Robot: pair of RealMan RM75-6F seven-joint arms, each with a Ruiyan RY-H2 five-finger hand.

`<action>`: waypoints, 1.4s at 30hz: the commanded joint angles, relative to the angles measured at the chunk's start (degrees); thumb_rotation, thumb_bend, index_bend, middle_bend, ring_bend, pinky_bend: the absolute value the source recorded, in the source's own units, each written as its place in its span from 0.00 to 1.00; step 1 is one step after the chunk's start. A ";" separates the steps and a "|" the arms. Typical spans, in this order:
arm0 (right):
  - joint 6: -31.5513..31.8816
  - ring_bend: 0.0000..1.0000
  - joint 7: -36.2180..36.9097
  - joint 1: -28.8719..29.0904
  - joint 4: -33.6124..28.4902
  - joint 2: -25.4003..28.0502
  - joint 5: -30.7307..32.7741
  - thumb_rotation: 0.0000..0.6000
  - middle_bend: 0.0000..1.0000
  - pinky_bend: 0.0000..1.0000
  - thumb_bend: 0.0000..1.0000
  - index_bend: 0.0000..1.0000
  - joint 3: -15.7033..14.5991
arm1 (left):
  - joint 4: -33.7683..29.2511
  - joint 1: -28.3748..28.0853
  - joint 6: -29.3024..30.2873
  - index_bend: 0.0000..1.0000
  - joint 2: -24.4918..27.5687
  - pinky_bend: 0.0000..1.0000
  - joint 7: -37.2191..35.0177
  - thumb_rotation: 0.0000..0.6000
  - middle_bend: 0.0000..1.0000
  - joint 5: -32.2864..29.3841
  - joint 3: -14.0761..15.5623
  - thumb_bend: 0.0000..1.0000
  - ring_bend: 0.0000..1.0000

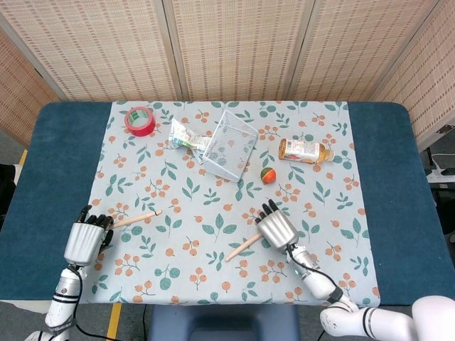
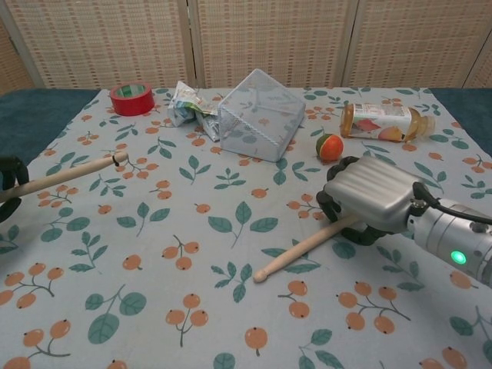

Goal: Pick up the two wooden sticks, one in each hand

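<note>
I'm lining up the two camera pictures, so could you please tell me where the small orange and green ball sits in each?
Head view: ball right of centre, below the wire basket.
Chest view: ball upper right, beyond the right hand.
Shared landmark: the lying bottle, just right of it.

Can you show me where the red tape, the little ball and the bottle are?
red tape [image 1: 140, 121], head view, on the roll's red ring.
little ball [image 2: 330, 147], chest view, on its middle.
bottle [image 1: 304, 150], head view, on its label, lying on its side.
</note>
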 commanded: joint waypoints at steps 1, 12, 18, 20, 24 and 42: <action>0.22 0.19 -0.97 0.05 0.00 -0.05 0.78 1.00 0.43 0.18 0.30 0.53 -0.44 | 0.14 -0.02 0.03 0.87 -0.05 0.24 0.27 1.00 0.90 0.02 -0.01 0.51 0.55; 2.04 0.40 -1.00 0.23 0.43 -0.36 0.99 1.00 0.57 0.30 0.30 0.72 -1.48 | -0.14 -0.09 0.07 0.87 0.05 0.24 0.55 1.00 0.90 0.01 -0.14 0.50 0.55; 5.77 0.61 3.62 -0.39 0.43 0.44 -2.41 1.00 0.75 0.41 0.30 0.96 -2.17 | -1.00 -0.24 -0.57 0.87 0.48 0.24 0.14 1.00 0.90 -0.37 -0.35 0.50 0.55; 6.39 0.63 4.60 -0.62 0.09 0.86 -2.80 1.00 0.77 0.42 0.30 0.99 -2.31 | -1.27 -0.30 -0.69 0.87 0.56 0.24 -0.01 1.00 0.90 -0.35 -0.33 0.50 0.55; 7.78 0.66 7.66 -1.21 -1.40 1.54 -3.33 1.00 0.81 0.44 0.30 1.00 -2.22 | -2.97 -0.36 -1.12 0.87 1.00 0.24 -1.25 1.00 0.91 -0.65 -0.49 0.50 0.56; 10.06 0.68 19.11 2.45 -6.98 -8.31 -1.13 1.00 0.82 0.44 0.30 1.00 6.06 | -32.06 -4.45 -9.18 0.87 11.50 0.26 0.84 1.00 0.91 -4.40 -4.14 0.51 0.58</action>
